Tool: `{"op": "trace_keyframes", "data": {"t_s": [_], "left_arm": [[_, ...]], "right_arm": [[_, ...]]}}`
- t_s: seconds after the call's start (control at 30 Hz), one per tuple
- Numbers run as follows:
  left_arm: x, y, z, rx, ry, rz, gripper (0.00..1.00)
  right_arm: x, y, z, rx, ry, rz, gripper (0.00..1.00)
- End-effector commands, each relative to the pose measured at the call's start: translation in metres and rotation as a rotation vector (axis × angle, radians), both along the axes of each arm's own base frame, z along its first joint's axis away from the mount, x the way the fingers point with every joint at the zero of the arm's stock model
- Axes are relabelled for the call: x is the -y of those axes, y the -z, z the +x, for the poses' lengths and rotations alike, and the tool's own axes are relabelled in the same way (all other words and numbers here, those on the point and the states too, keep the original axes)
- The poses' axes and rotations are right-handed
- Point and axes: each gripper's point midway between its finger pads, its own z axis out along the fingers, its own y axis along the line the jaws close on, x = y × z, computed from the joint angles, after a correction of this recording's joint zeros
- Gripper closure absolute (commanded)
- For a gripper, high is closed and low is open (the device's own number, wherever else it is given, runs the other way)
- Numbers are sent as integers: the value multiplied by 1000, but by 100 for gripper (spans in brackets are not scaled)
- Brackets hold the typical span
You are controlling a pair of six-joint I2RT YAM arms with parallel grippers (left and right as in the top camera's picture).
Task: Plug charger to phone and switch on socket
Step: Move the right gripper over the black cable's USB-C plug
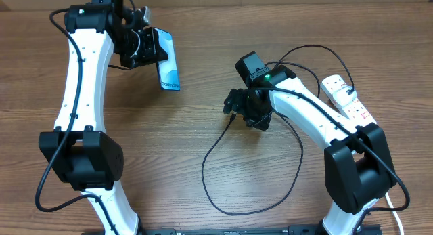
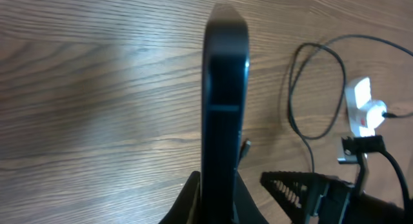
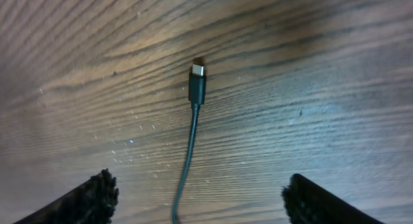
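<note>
My left gripper [image 1: 147,51] is shut on the phone [image 1: 169,67] and holds it above the table at the back left. In the left wrist view the phone [image 2: 226,101] shows edge-on, clamped between the fingers of the left gripper [image 2: 216,201]. The charger [image 1: 206,171] is a thin black cable looping across the middle of the table. Its small plug [image 3: 197,82] lies flat on the wood. My right gripper [image 3: 203,198] hangs open over the cable [image 3: 187,159], one finger on either side, not touching it. The white socket [image 1: 345,99] lies at the far right.
A thick white cord [image 1: 396,211] runs from the socket toward the front right corner. The right arm's finger [image 2: 290,185] and the socket [image 2: 361,111] show past the phone in the left wrist view. Both arm bases stand at the front edge.
</note>
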Motion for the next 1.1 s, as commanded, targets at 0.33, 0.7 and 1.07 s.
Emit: {"op": "trace_keyframes", "data": {"t_s": [0.33, 0.7, 1.07], "left_arm": [[-13, -11, 2, 22, -56, 21, 96], [-12, -12, 3, 25, -55, 20, 96], [-13, -10, 0, 10, -55, 21, 96]], "right_arm": [[-10, 43, -12, -58, 45, -119, 32], [-10, 25, 9, -38, -33, -190, 34], [-15, 48, 7, -88, 22, -251, 39]]}}
